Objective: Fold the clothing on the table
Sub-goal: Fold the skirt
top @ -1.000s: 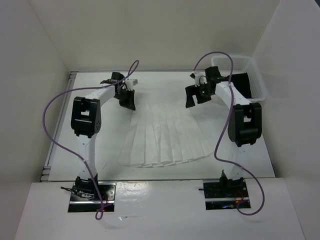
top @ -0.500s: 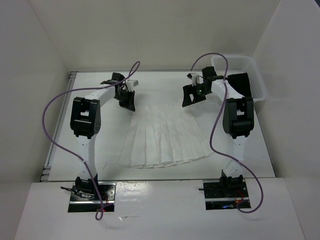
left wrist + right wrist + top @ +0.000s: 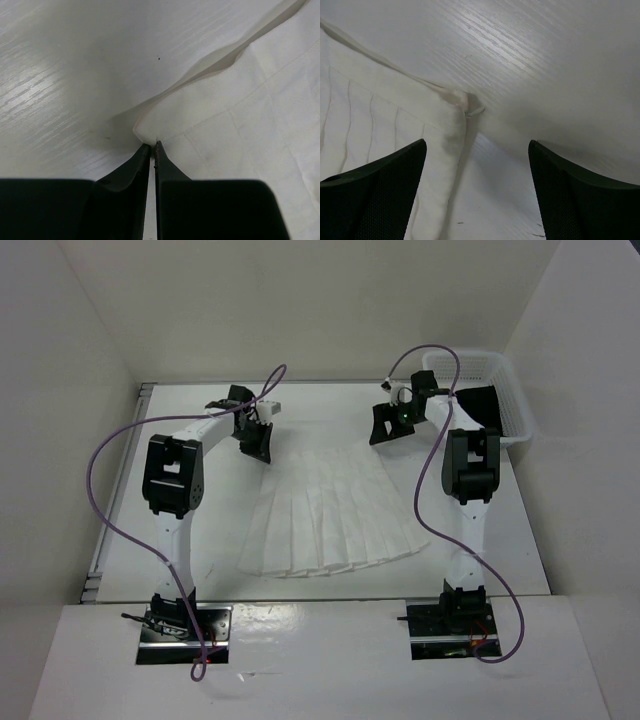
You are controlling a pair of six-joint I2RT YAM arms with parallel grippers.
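The clothing, white and pleated, lies fanned out on the table with its narrow end towards the far side. My left gripper is at that end's left corner. In the left wrist view the jaws are shut on the corner of the clothing, the gripper pinching the fabric tip. My right gripper hovers at the far right corner. Seen from the right wrist, the gripper is open, its fingers straddling the clothing edge and bare table.
A white mesh basket stands at the far right corner of the table with a black cloth in it. White walls enclose the table on three sides. A metal rail runs along the left edge.
The right arm's elbow has swung left and towards the far side, keeping its gripper over the garment's far right corner. Its jaws have narrowed slightly. The left arm has stayed put.
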